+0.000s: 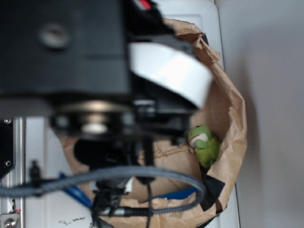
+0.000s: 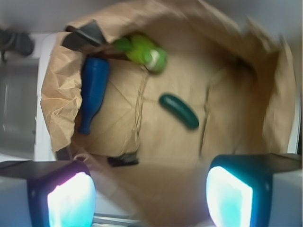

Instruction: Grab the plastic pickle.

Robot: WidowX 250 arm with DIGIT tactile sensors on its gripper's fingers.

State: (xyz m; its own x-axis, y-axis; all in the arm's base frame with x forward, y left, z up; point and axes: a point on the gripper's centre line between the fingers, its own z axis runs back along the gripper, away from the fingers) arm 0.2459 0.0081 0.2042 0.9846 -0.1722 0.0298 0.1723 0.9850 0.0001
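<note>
The smooth, glossy dark teal-green plastic pickle, sausage-shaped with rounded ends and a slight curve, lies flat and diagonal near the middle of the crumpled brown paper floor, touching nothing, untouched and whole.

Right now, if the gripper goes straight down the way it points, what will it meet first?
Probably the bare paper floor of the bag, not a toy. The open gripper points at the paper just below the pickle, which lies slightly beyond the line. Depth is unclear.
</note>
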